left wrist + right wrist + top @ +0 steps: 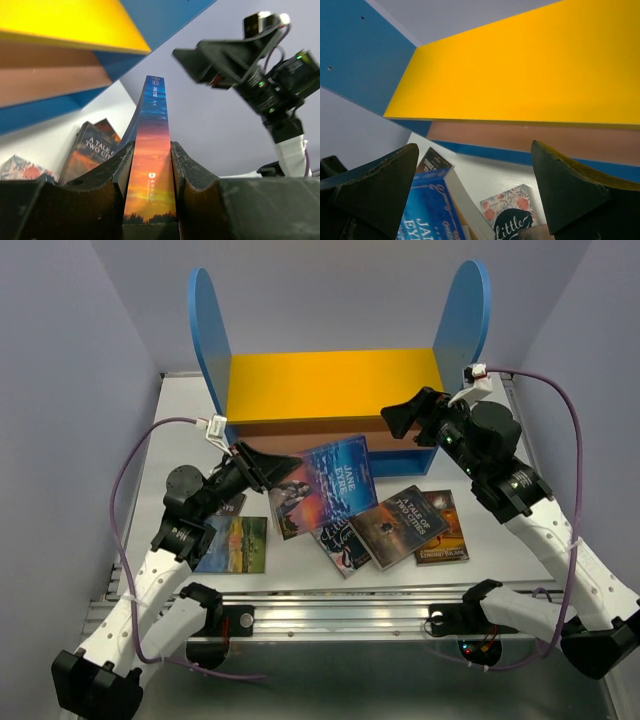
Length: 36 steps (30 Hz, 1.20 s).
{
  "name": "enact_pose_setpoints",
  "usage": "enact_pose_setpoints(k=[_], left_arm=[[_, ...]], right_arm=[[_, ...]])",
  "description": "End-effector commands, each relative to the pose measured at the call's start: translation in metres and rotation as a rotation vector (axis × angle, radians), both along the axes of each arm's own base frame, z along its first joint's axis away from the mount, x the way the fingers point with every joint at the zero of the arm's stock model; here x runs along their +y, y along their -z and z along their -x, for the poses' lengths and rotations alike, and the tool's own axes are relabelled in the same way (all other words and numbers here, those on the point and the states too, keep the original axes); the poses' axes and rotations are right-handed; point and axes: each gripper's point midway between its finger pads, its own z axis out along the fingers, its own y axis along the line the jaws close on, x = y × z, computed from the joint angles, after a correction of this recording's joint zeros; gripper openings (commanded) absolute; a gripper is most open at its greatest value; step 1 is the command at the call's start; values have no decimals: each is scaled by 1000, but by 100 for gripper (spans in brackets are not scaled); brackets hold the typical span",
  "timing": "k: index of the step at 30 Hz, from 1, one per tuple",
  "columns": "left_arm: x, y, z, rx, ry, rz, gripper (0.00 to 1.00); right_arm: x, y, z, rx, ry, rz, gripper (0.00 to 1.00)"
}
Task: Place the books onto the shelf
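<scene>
The left gripper (268, 468) pinches the Jane Eyre book (335, 480) by one edge, holding it tilted just in front of the shelf (330, 385), which stands at the far edge of the tabletop (175, 410). The right gripper (418, 412) gapes wide and empty by the shelf's right panel. The other books (400, 525) lie toward the near edge.

Little Women (343, 543) lies partly hidden by Jane Eyre (325, 485). Left arm (195, 502) hides most of one book (235, 506); title unreadable.

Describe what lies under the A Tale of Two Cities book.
A Tale of Two Cities rests partly on Little Women at its left and a dark orange-toned book at its right. Whatever lies beneath its middle is covered.
</scene>
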Motion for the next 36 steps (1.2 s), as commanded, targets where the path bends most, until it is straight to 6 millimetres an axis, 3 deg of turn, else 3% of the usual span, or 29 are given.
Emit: enact_pose_setpoints(k=[1, 4, 7, 8, 15, 20, 23, 27, 28, 29, 31, 32, 33, 36], left_arm=[[7, -117, 24, -303, 25, 177, 0], [10, -137, 27, -338, 16, 189, 0], [17, -150, 12, -329, -64, 217, 0], [22, -162, 6, -333, -111, 233, 0], [41, -185, -65, -234, -374, 273, 0], [61, -229, -84, -233, -523, 414, 0], [68, -241, -99, -222, -606, 445, 0], [79, -225, -129, -111, -812, 462, 0], [80, -218, -129, -72, -887, 474, 0], [64, -214, -127, -60, -855, 452, 0], [69, -195, -131, 5, -993, 454, 0], [58, -184, -127, 47, -1003, 442, 0], [68, -168, -130, 97, -1112, 445, 0], [64, -143, -128, 189, -1218, 450, 0]], right_arm=[[-10, 0, 1, -17, 51, 14, 100], [-15, 1, 2, -17, 71, 14, 100], [-24, -1, 6, -25, 107, -2, 100], [-27, -1, 7, -27, 118, -2, 100], [-39, 0, 15, -19, 149, 20, 100], [-39, 4, 17, -12, 139, 37, 100], [-37, 6, 15, -3, 135, 40, 100], [-30, 4, 15, 2, 104, 36, 100], [-28, 6, 15, 8, 98, 37, 100], [-28, 7, 14, 10, 98, 39, 100], [-25, 11, 14, 24, 83, 45, 100], [-22, 13, 12, 35, 75, 51, 100], [-20, 18, 12, 50, 63, 57, 100], [-10, 27, 11, 90, 19, 78, 100]])
